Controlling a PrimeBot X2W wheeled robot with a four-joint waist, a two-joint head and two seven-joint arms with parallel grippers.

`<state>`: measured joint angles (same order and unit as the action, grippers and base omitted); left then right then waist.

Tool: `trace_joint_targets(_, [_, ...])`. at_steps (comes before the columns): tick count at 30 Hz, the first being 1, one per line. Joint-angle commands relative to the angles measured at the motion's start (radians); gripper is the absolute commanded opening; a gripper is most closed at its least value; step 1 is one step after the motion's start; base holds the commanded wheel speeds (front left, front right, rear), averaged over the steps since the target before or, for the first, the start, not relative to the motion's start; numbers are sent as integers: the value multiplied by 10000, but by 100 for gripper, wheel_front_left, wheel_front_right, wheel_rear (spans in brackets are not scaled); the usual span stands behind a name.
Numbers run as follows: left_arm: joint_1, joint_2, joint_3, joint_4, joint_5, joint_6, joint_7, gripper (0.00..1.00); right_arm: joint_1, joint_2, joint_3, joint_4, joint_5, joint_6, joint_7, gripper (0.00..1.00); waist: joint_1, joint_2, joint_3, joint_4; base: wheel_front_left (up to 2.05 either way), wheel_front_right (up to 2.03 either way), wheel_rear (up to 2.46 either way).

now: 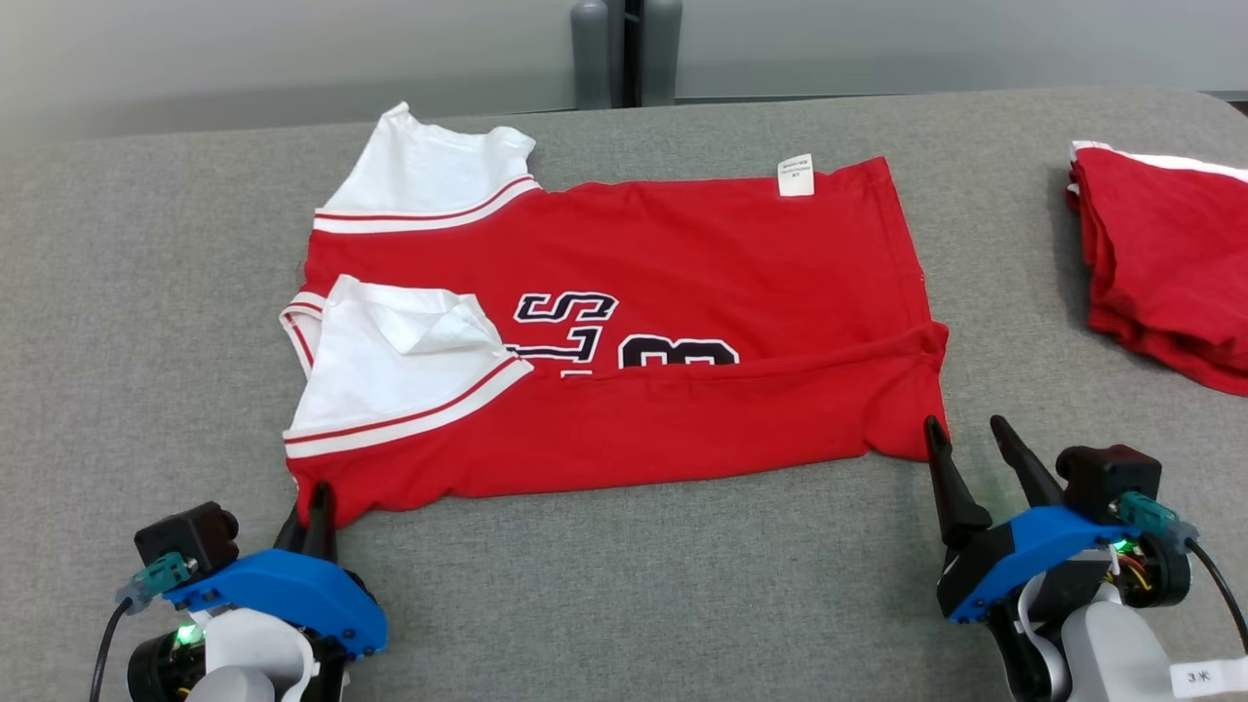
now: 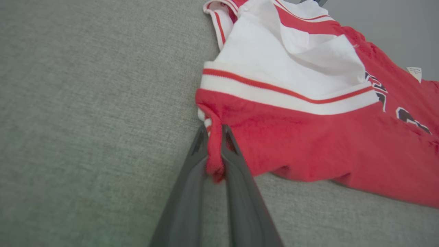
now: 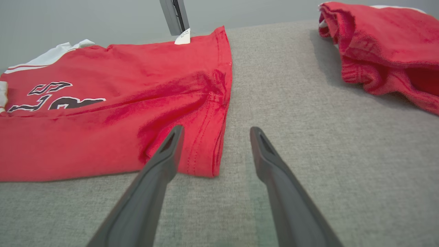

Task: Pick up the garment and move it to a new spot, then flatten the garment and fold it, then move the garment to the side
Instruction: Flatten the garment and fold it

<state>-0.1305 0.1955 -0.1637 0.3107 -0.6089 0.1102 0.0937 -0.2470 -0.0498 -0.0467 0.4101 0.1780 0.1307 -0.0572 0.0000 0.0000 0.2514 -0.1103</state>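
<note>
Left gripper [image 2: 214,137] is clamping the near corner of the soft, limp shirt [image 1: 682,244], while the right gripper [image 3: 214,132] is hovering agape at the hem corner, likely its best hold.

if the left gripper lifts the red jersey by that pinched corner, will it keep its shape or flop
Probably flops: the jersey bunches into a thin pleat inside the shut left gripper. Likely light, since it lies thin with soft creases. Lifted by one corner alone, its folded lower edge would likely fall open.
</note>
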Motion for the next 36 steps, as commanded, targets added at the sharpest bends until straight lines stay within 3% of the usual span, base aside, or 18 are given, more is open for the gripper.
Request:
trace_joint_targets(1, [-210,38,32,-108,9,-46,-183,0,-213,-16,-11,213,131,1,81,100,0,0,18,60,0,0,0])
trace_joint_targets(7, [-349,79,6,-423,179,-127,-687,0,-723,-16,65,1412,478,1,261,100,0,0,65,266,0,0,0])
trace_joint_targets(8, [-368,63,-1,-480,193,-138,-735,0,-807,-16,95,1620,507,1,264,50,0,0,64,296,0,0,0])
trace_joint_targets(11, [-366,24,-30,-599,188,-198,-892,0,-989,-5,228,2214,793,1,259,0,0,0,3,366,0,0,0])
trace_joint_targets(18, [-129,125,-10,-1027,203,-193,-1107,0,-1264,-22,-15,2458,953,1,-278,0,0,0,-405,306,0,0,0])
trace_joint_targets(22, [161,270,-73,-1713,298,-115,-979,0,-1016,-22,-338,1890,951,1,-369,0,0,0,-683,278,0,0,0])
trace_joint_targets(29, [1487,571,-139,-3586,260,199,-456,0,447,-21,-670,-296,776,-1,777,0,0,0,-951,215,0,0,0])
trace_joint_targets(36, [3692,960,-64,-5576,196,847,352,0,2493,-22,-839,-2572,883,-1,2189,0,0,0,-816,140,0,0,0])
